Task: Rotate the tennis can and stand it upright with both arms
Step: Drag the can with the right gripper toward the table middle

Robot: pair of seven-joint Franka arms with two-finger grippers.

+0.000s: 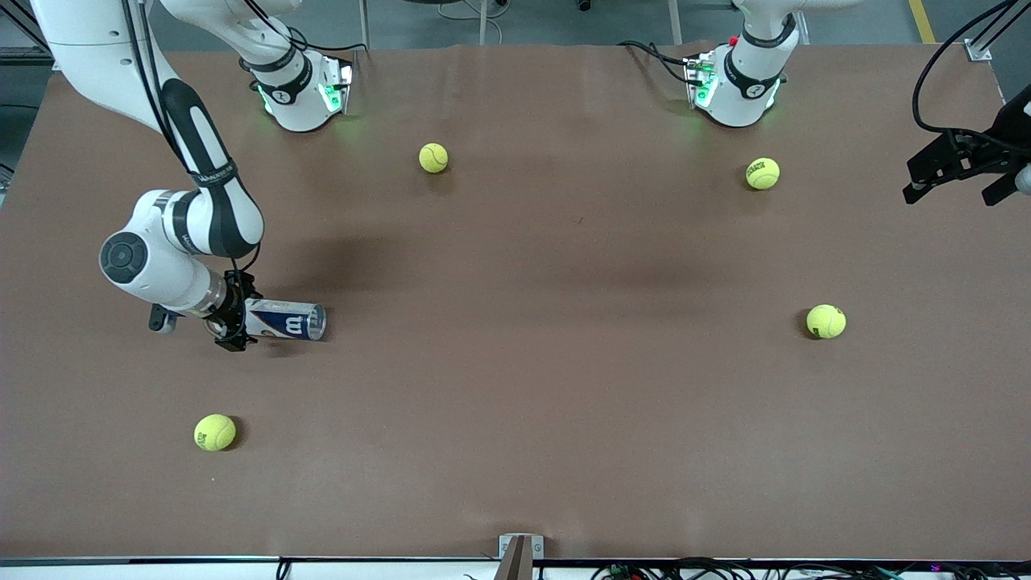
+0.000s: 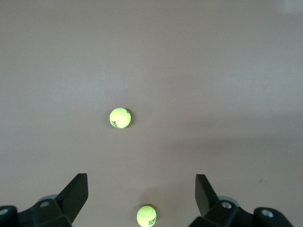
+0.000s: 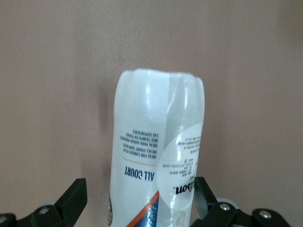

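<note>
The tennis can (image 1: 286, 320) lies on its side on the brown table (image 1: 515, 362) toward the right arm's end, its white and navy label with the "W" showing. My right gripper (image 1: 236, 314) is low at the can's end, its open fingers straddling it. In the right wrist view the can (image 3: 156, 156) runs between the fingers (image 3: 75, 194); one finger stands clear of it and the other is close against it. My left gripper (image 1: 950, 193) hangs open and empty in the air over the left arm's end of the table, and it is wide open in its wrist view (image 2: 142, 182).
Several yellow-green tennis balls lie loose on the table: one near the right arm's base (image 1: 433, 158), one near the left arm's base (image 1: 762, 173), one toward the left arm's end (image 1: 826, 321), one nearer the front camera than the can (image 1: 214, 432). Two balls show in the left wrist view (image 2: 120, 117).
</note>
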